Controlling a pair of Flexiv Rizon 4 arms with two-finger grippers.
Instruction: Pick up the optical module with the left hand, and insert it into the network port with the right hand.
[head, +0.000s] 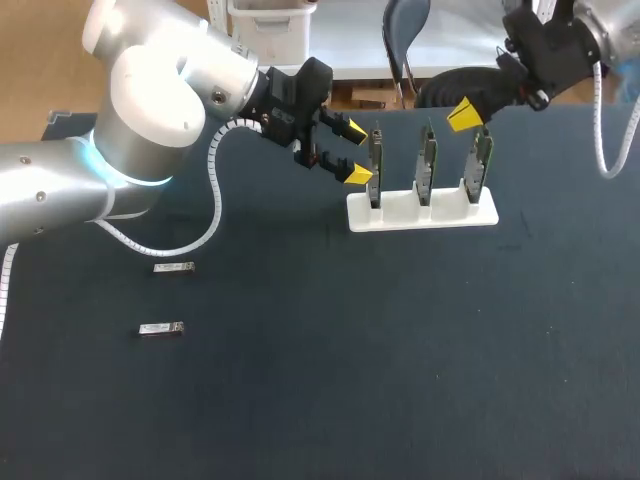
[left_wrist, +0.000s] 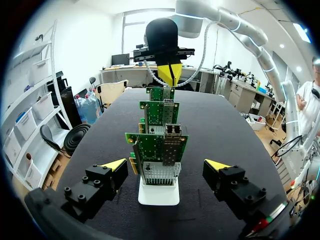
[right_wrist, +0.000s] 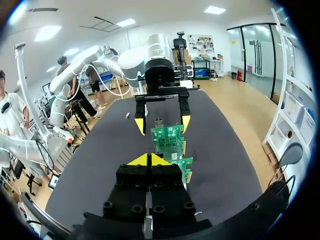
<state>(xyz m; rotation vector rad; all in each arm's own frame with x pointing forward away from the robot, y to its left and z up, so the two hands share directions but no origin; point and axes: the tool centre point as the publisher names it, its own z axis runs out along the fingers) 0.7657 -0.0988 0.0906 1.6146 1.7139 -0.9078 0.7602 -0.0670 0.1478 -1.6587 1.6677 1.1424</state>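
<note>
Green circuit cards (head: 427, 162) stand upright in a white plastic holder (head: 420, 212), exposing metal ports (left_wrist: 173, 131); our left jaws gape, right jaws clench nothing.

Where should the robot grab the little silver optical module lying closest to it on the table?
Grip the nearer optical module around its middle, bringing the left pincer straight down from above, one finger on each long side. It lies flat on the table, long and thin, with bare space all round, so its narrow width likely fits between the fingers.
</note>
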